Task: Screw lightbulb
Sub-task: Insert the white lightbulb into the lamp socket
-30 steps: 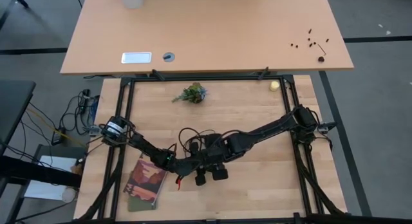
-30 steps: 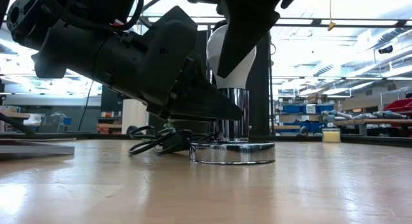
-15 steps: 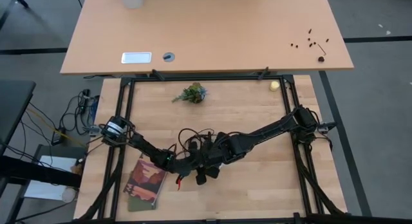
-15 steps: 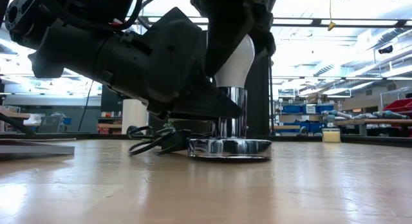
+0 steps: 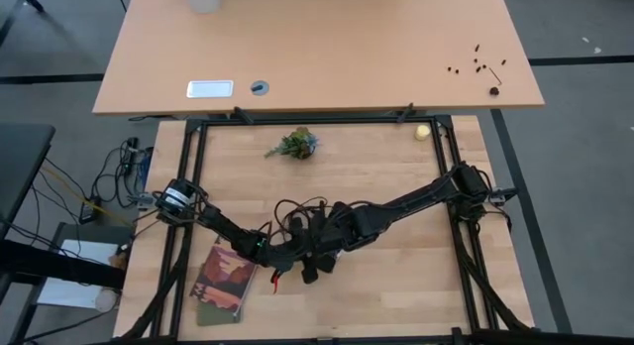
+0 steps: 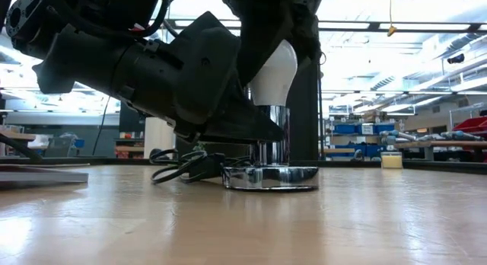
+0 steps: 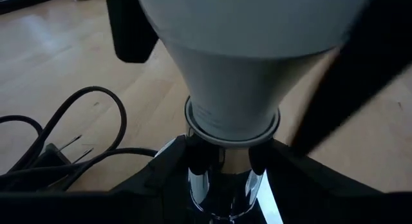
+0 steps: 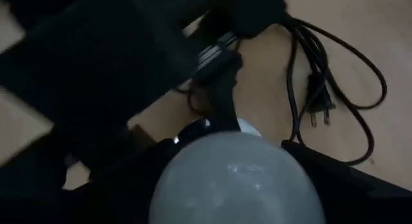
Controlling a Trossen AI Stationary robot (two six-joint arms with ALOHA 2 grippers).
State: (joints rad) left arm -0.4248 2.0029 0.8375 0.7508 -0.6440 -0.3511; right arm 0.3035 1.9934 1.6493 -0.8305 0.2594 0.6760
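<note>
The white frosted lightbulb [image 6: 275, 69] stands upright in the chrome neck [image 6: 271, 135] of a socket with a round silver base disc [image 6: 272, 176] that lies on the wooden table. It also fills the left wrist view [image 7: 238, 63] and the right wrist view [image 8: 238, 182]. My left gripper [image 5: 290, 254] reaches in low from the table's left and is shut on the socket's neck. My right gripper [image 5: 319, 249] comes from above and is shut on the bulb. In the high view both grippers hide the bulb and the socket. My left gripper pinches the socket's chrome neck [image 7: 219, 176] between its two fingers, just under the bulb's collar. The fingers [image 7: 161, 176] lie about level, coming from the table's left, across the upright neck. The base disc stays on the table. My right gripper pinches the bulb's white globe [image 6: 283, 63] between its two fingers, one on each side. The fingers [image 6: 255, 44] come from above and point down along the bulb. The bulb stands upright with its base in the socket's neck.
The socket's black cord and plug [image 8: 322, 102] lie in loops beside the base disc [image 5: 297, 208]. A book [image 5: 223, 281] lies at the near left. A green sprig [image 5: 295, 144] and a pale yellow round object [image 5: 423, 131] lie at the far edge.
My right gripper has turned about the upright bulb while staying shut on it. In the low view its fingers now show on either side of the bulb. The base disc has shifted slightly on the table. My left gripper has kept its hold.
</note>
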